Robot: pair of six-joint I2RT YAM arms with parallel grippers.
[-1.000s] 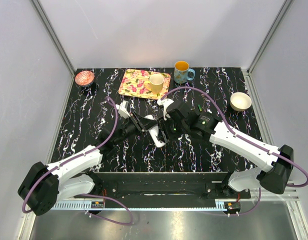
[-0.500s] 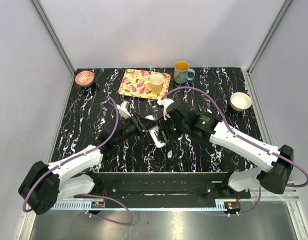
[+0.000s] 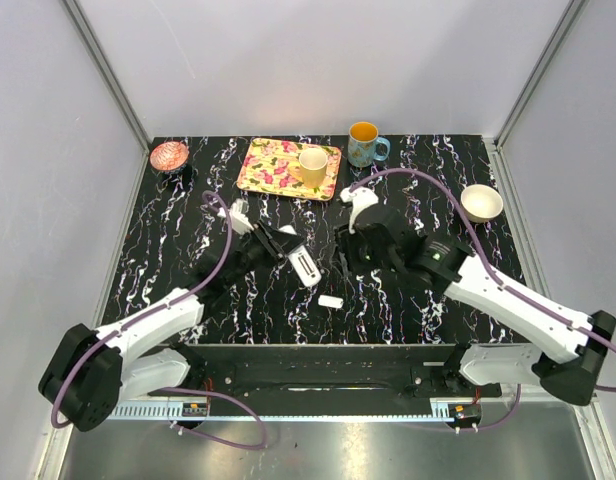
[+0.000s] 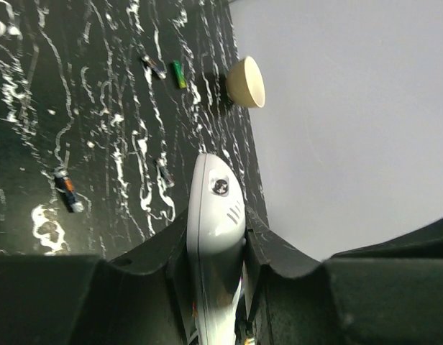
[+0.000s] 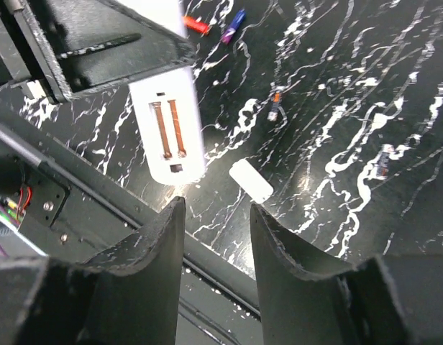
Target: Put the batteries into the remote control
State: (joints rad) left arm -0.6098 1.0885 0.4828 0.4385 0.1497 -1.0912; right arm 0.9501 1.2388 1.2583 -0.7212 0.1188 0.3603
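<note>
The remote control is a white bar with my left gripper shut on it, held just above the table. In the left wrist view the remote control juts out between the jaws of the left gripper. The right wrist view shows its open compartment with two copper springs. My right gripper is open and empty, to the right of the remote. A red-orange battery, a purple one and a dark one lie loose on the table. More batteries lie near the bowl.
A small white cover piece lies on the table near the front edge. A floral tray with a yellow cup, a blue mug, a white bowl and a copper bowl stand along the back.
My right gripper has drawn back to the right, away from the remote. The small white cover now lies on the table. The left gripper has shifted slightly left with the remote.
</note>
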